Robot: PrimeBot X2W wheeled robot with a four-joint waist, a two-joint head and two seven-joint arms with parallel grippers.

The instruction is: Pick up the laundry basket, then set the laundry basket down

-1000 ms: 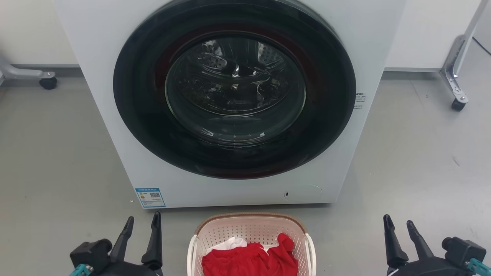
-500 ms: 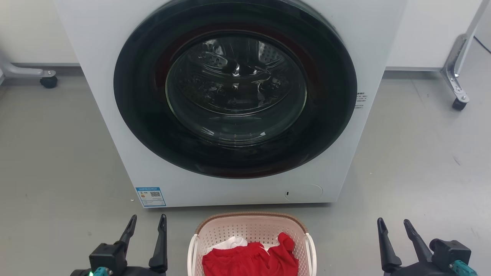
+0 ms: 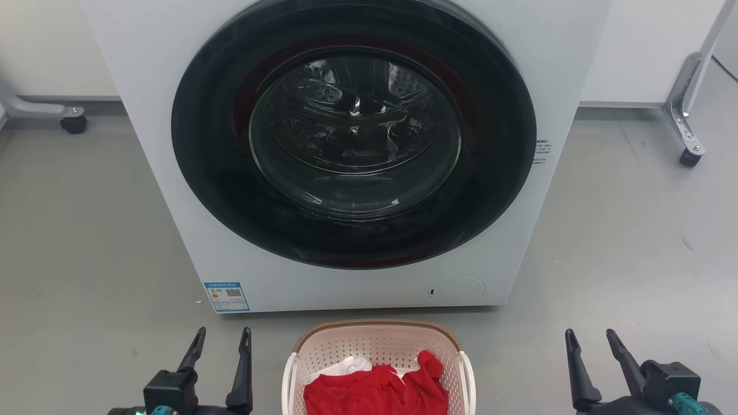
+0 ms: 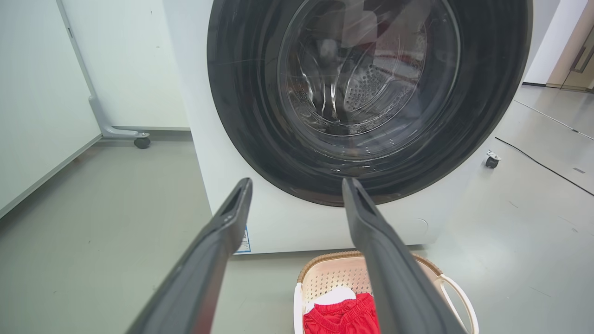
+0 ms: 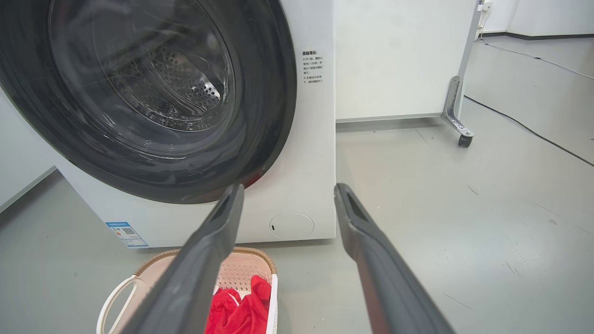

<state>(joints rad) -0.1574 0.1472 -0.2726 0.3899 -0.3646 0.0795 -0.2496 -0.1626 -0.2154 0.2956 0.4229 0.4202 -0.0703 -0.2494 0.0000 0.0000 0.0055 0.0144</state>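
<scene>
The laundry basket (image 3: 377,343), cream with perforated walls, a brown woven-look rim and white side handles, stands on the grey floor just in front of the washing machine (image 3: 357,155). Red and white clothes (image 3: 375,389) lie in it. My left gripper (image 3: 223,333) hovers open to the basket's left, apart from it. To the basket's right, farther off, my right gripper (image 3: 591,334) is open too. The left wrist view shows the basket (image 4: 325,278) low between and behind the open left gripper (image 4: 297,183). In the right wrist view the basket (image 5: 246,264) sits lower left of the open right gripper (image 5: 287,188).
The washing machine's round dark door (image 3: 353,132) is shut and fills the space right behind the basket. Wheeled metal frame legs stand at the far left (image 3: 72,123) and far right (image 3: 689,155). A black cable (image 5: 529,132) runs along the floor on the right.
Both grippers have turned a little in place. The basket and clothes have not moved.
</scene>
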